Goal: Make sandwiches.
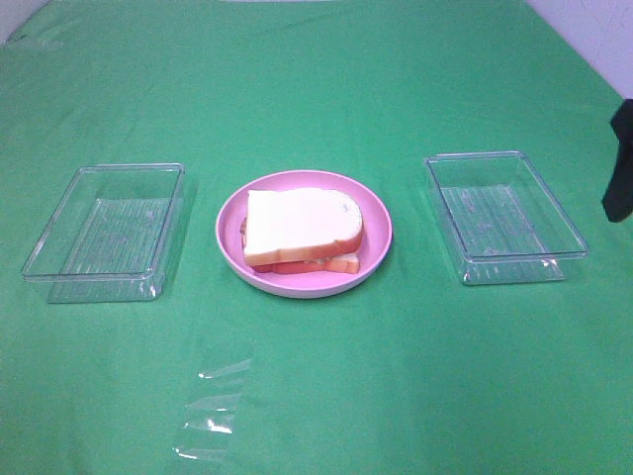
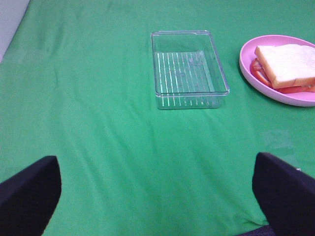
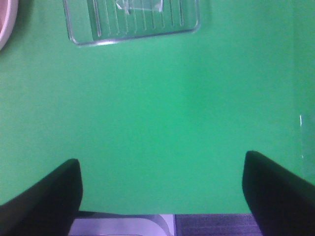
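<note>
**Sandwich built on plate, both arms clear**

The sandwich point(image 1: 302, 232) sits on the pink plate point(image 1: 379, 259) at table centre, btwn two clear trays: left tray point(image 1: 104, 233) and right tray point(image 1: 504, 216), each well apart from the plate and w/ nothing inside that I can see. Top bread slice is white w/ an orange-brown crust; reddish strips and a second slice peek out beneath. Any lettuce or cheese is hidden from here, so can't confirm those layers.

Left gripper point(image 2: 157, 191): jaws spread wide, nothing btwn them, over bare green cloth point(image 1: 316, 396) near the left tray. Right gripper point(image 3: 162, 191): jaws also wide apart, holding nothing, over cloth just beside the right tray.

Handling, as a guess: toy food, so prob light and fairly stiff, but the layers are loose and likely to slide apart if nudged sideways. Best hold is across the whole stack, top slice to bottom slice, pinched at a crust edge that overhangs toward the plate rim. A crumpled clear film point(image 1: 213, 416) lies on the cloth nearer the front edge.
</note>
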Controlling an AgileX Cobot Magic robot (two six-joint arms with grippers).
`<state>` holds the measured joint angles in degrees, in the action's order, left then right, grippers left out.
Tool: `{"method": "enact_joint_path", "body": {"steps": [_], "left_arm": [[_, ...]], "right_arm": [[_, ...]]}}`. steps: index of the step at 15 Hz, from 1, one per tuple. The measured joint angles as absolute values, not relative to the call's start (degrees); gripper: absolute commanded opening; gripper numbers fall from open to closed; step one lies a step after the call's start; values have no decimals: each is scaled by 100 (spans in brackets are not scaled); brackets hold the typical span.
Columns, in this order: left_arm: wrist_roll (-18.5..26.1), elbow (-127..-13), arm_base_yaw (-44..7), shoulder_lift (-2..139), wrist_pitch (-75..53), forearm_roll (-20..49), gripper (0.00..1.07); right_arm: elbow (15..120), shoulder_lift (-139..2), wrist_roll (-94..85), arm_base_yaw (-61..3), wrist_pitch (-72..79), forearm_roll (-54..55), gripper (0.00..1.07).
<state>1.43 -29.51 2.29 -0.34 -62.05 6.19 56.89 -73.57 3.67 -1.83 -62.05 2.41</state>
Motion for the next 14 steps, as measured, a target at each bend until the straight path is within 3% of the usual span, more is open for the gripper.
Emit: {"method": "enact_joint_path", "body": {"steps": [6,14], "left_arm": [[143,-2951,229,-34,-6205,619,98],[143,-2951,229,-34,-6205,619,98]], "right_arm": [[3827,-4332,367,-183,-6062,241,85],[2842,-1461,367,-183,-6635,241,85]]}}
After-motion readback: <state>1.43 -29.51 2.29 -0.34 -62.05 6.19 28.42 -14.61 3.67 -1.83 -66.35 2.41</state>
